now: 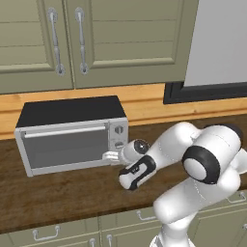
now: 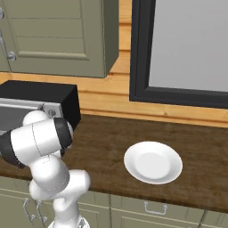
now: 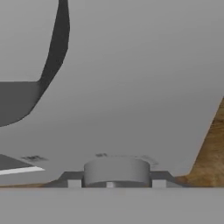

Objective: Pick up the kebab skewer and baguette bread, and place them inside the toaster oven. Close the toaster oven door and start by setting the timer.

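1. toaster oven (image 1: pixel 70 132) sits on the dark wood counter (image 1: pixel 58 193) against the wooden backsplash, under the olive wall cabinets (image 1: pixel 87 38). the toaster oven door (image 1: pixel 67 147) stands upright and shut, handle bar along its top edge.
2. gripper (image 1: pixel 112 156) is at the lower part of the knob panel (image 1: pixel 119 135), right of the door. the hand view looks straight at the grey panel face from very near, with a round knob (image 3: pixel 116 170) sitting between the finger tips (image 3: pixel 74 183).
3. pincer state: the finger tips stand on either side of that knob, partly closed. whether they pinch it or merely bracket it, i cannot tell, since the contact line is hidden at the bottom of the hand view.
4. why held so: judged from the task, the wrist is aligned face-on to the panel so a roll of the hand would turn the knob. this fits the timer-setting step.
5. kebab skewer and baguette bread: not seen on the counter; the white plate (image 2: pixel 152 161) to the right is bare. with the door shut they are probably inside the oven, though the glass is too dull to confirm.
6. risk: a loose hold would slip round the knob without turning it.
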{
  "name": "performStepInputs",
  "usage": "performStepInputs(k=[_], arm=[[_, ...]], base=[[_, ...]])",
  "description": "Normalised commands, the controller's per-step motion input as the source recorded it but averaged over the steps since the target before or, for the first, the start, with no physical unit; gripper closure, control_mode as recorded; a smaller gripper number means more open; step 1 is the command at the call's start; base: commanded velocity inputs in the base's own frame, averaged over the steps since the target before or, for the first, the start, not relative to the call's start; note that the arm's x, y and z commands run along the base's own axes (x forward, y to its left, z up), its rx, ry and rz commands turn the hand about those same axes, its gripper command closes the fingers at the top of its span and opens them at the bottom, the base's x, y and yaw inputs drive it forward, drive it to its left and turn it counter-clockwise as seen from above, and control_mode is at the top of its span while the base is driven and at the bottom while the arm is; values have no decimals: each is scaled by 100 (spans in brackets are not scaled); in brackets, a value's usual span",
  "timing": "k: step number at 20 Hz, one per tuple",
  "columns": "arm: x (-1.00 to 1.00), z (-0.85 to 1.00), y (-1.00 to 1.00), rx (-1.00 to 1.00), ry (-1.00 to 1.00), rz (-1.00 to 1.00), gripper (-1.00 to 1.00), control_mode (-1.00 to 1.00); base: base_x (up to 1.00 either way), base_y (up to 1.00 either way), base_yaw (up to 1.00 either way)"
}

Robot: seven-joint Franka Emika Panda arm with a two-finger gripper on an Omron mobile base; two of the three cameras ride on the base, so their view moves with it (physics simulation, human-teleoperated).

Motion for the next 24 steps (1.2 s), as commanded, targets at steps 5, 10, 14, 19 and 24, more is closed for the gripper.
performStepInputs(k=[5,10,14,19,24], arm=[[0,-18,-47,30,-12,16,100,-100],[-4,-25,-57,32,-15,20,100,-100],[-11,-31,-67,31,-17,24,100,-100],[-15,-30,-68,30,-20,25,100,-100],[-16,-17,-56,27,-12,19,100,-100]], base=[[0,0,0],[0,0,0],[0,0,0],[0,0,0],[0,0,0]])
